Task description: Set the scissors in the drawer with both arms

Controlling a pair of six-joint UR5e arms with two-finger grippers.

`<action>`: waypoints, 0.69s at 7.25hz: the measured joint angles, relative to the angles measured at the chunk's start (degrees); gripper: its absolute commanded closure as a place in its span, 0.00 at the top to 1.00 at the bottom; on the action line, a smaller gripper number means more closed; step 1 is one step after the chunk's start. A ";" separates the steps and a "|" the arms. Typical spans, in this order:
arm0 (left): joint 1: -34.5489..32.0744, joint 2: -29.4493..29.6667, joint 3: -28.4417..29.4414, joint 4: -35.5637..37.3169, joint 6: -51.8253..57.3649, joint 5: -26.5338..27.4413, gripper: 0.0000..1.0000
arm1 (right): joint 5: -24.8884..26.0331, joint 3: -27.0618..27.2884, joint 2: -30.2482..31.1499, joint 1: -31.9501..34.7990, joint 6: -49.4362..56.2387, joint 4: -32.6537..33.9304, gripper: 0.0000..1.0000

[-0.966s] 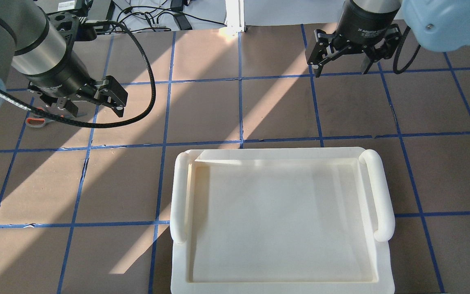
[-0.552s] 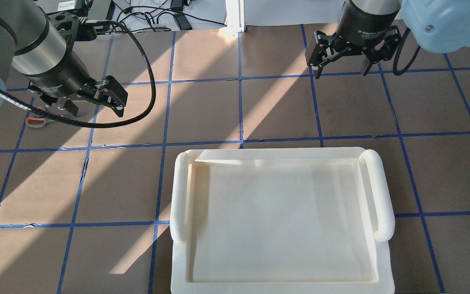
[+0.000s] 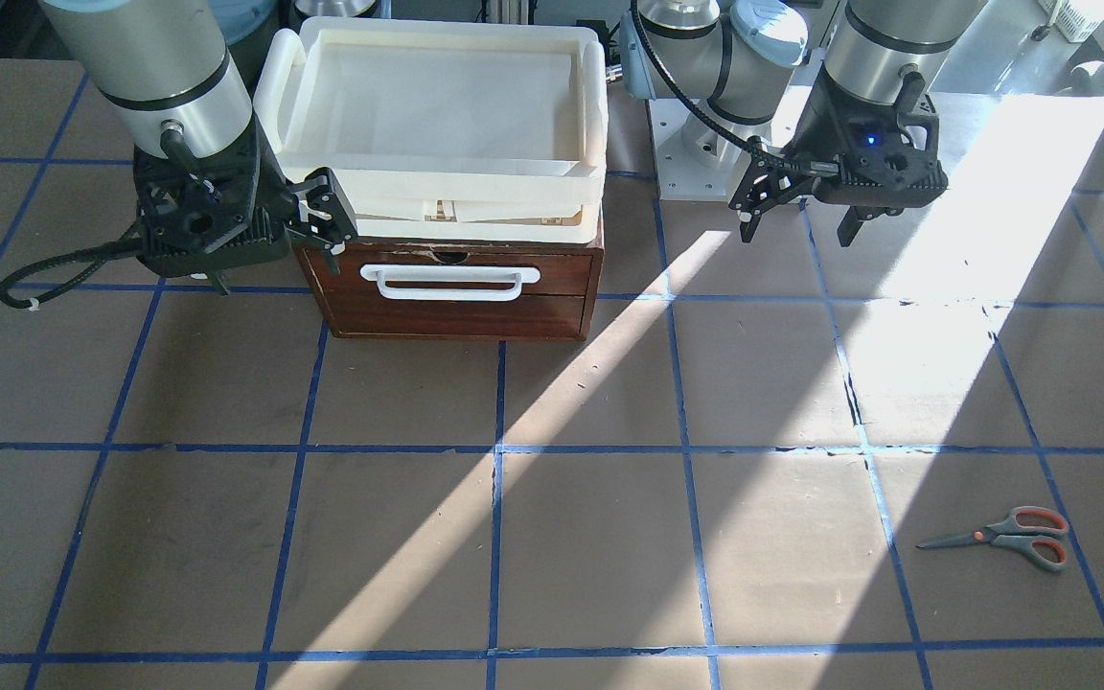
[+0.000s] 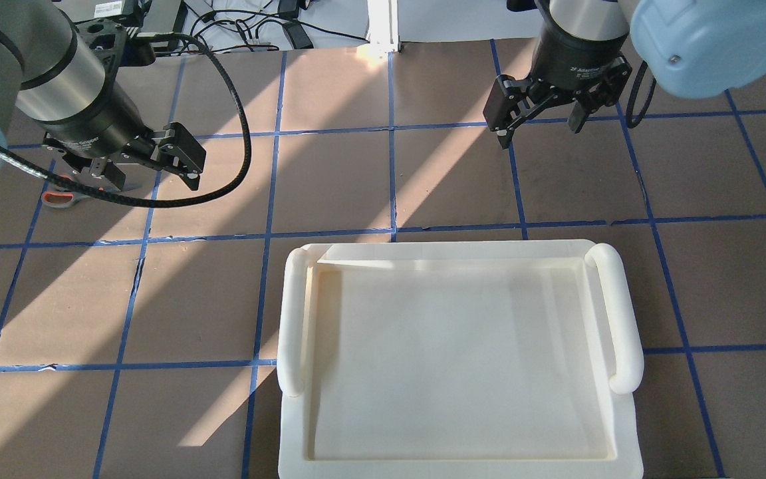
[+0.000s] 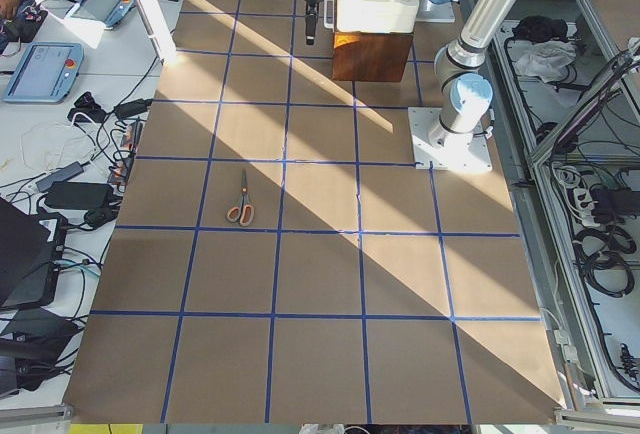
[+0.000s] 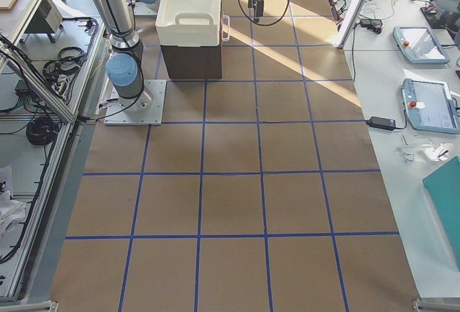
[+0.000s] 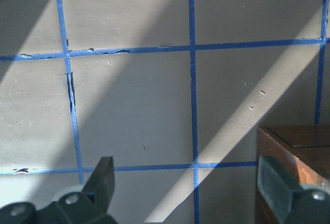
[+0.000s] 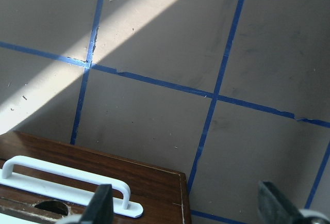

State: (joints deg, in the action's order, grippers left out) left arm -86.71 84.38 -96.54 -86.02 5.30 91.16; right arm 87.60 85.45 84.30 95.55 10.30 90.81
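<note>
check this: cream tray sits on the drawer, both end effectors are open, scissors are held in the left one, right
Wrong on the scissors: they lie on the table, apart from the left end effector, which is open, as the exterior front-facing view shows. The right end effector is open too, and the cream tray sits on the drawer.

Cream plastic tray [image 4: 456, 249] with two rounded side handles, brown table [image 4: 190, 299] marked with a blue tape grid, bands of sunlight across it, two control pendants [image 6: 424, 103] on a white side bench [image 6: 388, 82], black cables [image 4: 250, 30] past the table's far edge

Silver arms [image 3: 154, 67], black, apparently ribbed cable [image 4: 249, 150]
</note>
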 measured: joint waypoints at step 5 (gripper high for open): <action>7.51 0.37 0.04 0.55 8.73 -0.22 1.00 | -2.84 2.92 -1.99 3.51 20.82 0.45 1.00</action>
State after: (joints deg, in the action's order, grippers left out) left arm -79.20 84.74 -96.50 -85.47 14.02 90.93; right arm 84.76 88.37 82.31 99.06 31.13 91.26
